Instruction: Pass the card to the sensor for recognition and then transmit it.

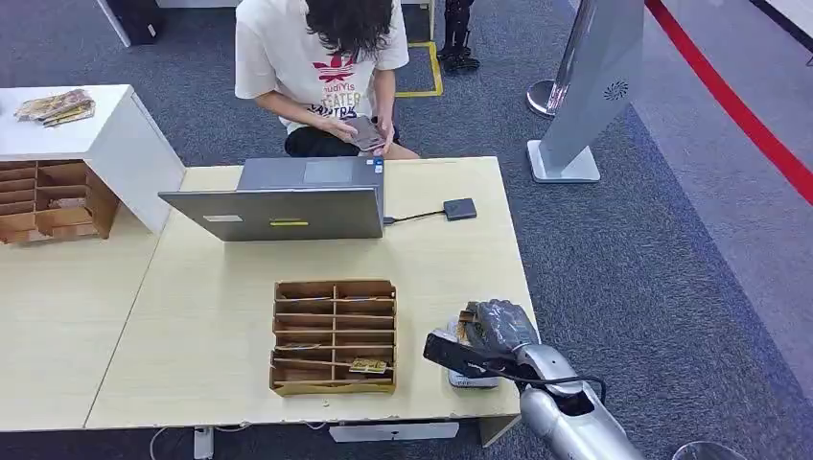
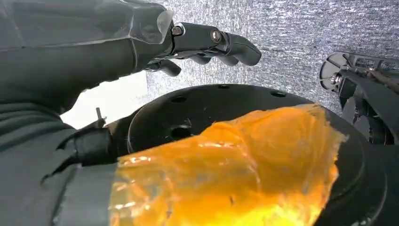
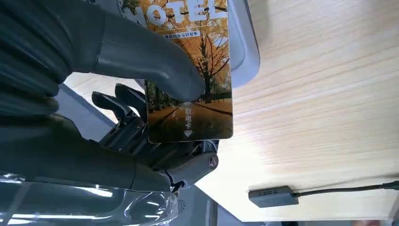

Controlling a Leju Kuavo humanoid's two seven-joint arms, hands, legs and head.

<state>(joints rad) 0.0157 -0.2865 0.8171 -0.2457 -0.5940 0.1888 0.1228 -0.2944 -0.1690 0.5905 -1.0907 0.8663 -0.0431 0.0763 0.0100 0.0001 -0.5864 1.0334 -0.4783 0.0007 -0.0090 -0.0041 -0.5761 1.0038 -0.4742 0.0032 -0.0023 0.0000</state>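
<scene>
My right hand [image 1: 497, 328] hovers over the table's near right corner, above a white device [image 1: 472, 379]. It holds a card [image 3: 207, 70] printed with autumn trees and the word HOTEL, pinched between the thumb [image 3: 150, 61] and the dark fingers [image 3: 127, 106] behind it. The card lies over the white device's rounded edge [image 3: 247, 42]. A small black box [image 1: 460, 209] on a cable lies farther back beside the laptop, also seen as the black box [image 3: 273, 196] past the card. My left hand [image 2: 197, 42] hangs beside my body, fingers loosely extended and holding nothing.
A wooden slotted organizer [image 1: 334, 335] with a few cards stands left of my right hand. An open laptop [image 1: 288, 196] sits at the table's back, and a person [image 1: 326, 57] sits behind it holding a phone. A white cabinet [image 1: 96, 134] stands left, a grey stand [image 1: 594, 86] right.
</scene>
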